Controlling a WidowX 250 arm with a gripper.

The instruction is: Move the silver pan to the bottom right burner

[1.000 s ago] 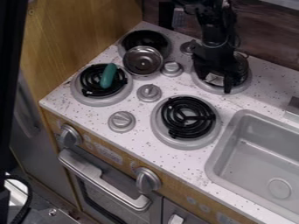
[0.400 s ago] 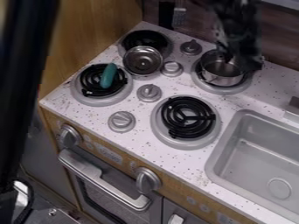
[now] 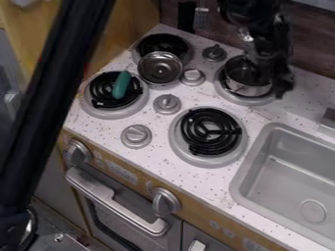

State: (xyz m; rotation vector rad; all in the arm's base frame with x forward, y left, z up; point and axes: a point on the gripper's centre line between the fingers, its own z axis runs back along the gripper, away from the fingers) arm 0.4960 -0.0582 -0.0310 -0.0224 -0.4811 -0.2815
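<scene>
The black gripper (image 3: 274, 78) hangs at the upper right, over the right side of the silver pan (image 3: 247, 89) and partly hiding it. That pan stands upright on the top right burner (image 3: 246, 101). Whether the gripper touches its wall is unclear. Nearer the front, the bottom right burner (image 3: 209, 131) has bare black coils, with nothing standing on it.
On the bottom left burner (image 3: 108, 112) lies a green object (image 3: 121, 85). A metal lid or bowl (image 3: 160, 67) leans at the top left burner. Knobs (image 3: 167, 104) stand between burners; the sink (image 3: 294, 181) is at right. A black bar (image 3: 59, 93) crosses the left side.
The gripper has shifted rightward from over the top right burner to the pan's right side, lower than in the middle frame. More of the pan shows than at first. The black bar has swung rightward.
</scene>
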